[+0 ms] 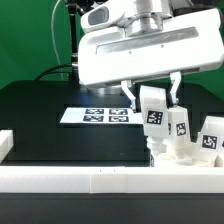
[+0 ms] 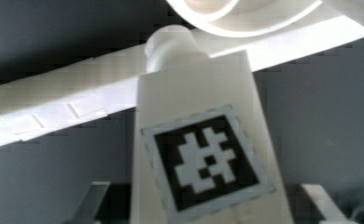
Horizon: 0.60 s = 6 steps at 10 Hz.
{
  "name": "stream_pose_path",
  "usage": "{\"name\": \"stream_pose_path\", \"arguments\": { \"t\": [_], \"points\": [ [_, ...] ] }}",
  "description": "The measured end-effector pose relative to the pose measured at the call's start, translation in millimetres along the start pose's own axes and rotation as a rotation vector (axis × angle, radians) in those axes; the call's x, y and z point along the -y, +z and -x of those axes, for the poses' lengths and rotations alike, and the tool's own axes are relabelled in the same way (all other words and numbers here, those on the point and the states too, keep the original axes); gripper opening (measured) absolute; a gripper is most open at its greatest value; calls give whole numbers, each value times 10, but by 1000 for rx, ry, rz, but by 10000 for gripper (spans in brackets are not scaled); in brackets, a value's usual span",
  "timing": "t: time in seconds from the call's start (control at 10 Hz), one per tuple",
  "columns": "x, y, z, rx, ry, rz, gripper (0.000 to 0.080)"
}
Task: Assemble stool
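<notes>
My gripper (image 1: 152,99) is shut on a white block leg (image 1: 153,110) that carries a black-and-white tag, and holds it upright just above the white round seat (image 1: 166,152) at the exterior view's right. In the wrist view the leg (image 2: 200,120) fills the middle between my two fingers (image 2: 101,200). Its far end reaches the rim of the seat (image 2: 250,14). Two more tagged legs (image 1: 181,126) (image 1: 210,140) stand upright on or close by the seat, to the right of the held one.
The marker board (image 1: 98,115) lies on the black table behind my gripper. A long white border rail (image 1: 90,178) runs along the front, and another rail piece (image 1: 4,142) sits at the left. The rail (image 2: 54,105) crosses the wrist view beside the leg.
</notes>
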State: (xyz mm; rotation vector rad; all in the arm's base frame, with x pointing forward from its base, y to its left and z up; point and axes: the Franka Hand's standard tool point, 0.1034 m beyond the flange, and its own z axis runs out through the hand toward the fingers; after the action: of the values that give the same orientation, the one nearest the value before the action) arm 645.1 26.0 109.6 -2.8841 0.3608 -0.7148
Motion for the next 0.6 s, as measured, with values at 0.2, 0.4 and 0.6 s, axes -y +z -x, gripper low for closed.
{"name": "stream_pose_path", "arguments": {
  "t": [0.2,0.4,0.6],
  "points": [
    [106,65,101,-9,0,-5,324],
    [193,100,154,-7,-11,-10,324],
    [192,109,161,-7,-12,-9,324]
  ]
}}
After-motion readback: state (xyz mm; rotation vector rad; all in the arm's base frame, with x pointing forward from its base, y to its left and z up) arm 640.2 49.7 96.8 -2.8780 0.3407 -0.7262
